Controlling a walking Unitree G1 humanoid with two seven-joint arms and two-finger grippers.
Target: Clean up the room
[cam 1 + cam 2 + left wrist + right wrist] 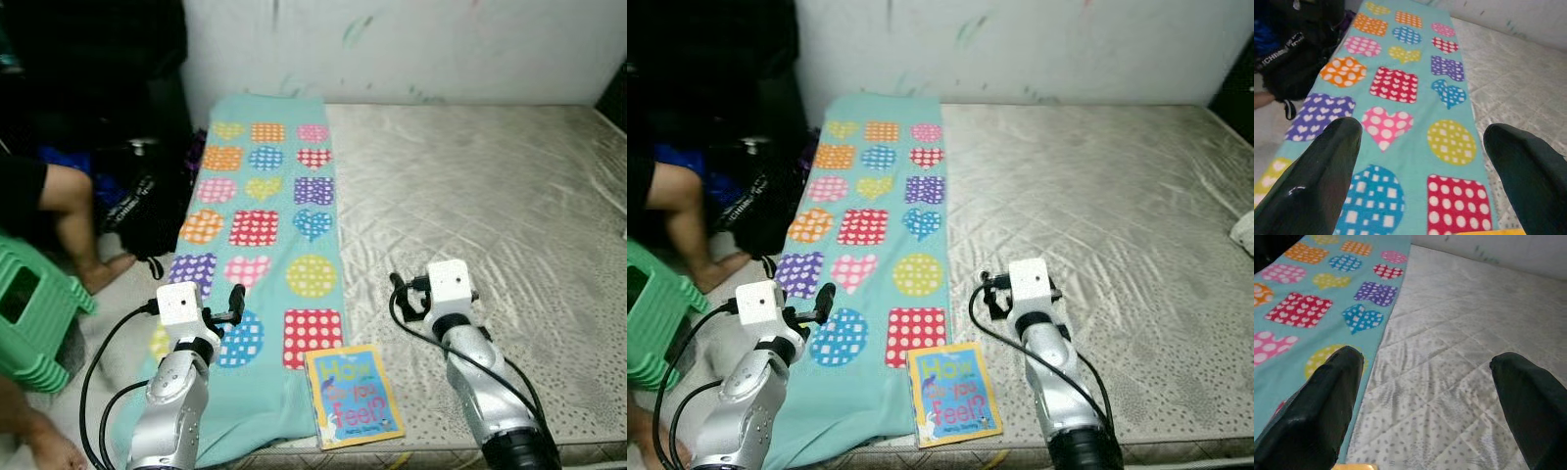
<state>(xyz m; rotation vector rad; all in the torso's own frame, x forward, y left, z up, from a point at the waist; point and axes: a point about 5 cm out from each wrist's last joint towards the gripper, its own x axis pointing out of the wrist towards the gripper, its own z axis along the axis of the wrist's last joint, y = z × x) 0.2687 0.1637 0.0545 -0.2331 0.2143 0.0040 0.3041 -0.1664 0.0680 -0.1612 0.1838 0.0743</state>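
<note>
Left eye view: book (354, 396) at 6 o'clock on mattress (509, 196), overlapping blanket (263, 225) edge, untouched. Left gripper (1415, 166) and right gripper (1425, 401) hovering, jaws spread wide, holding nothing. Tidying apparently barely begun: book and blanket not yet put away.

The robot had two shiny silver arms, round and smooth like pipes. Each arm ended in a white box, square with soft corners. Thin black cables looped out from the boxes and ran back along the arms. The left gripper (1418, 161) had two fat black fingers (1312, 181), glossy and rounded at the tips. The right gripper (1427, 396) had the same dark fingers (1317, 411).
</note>
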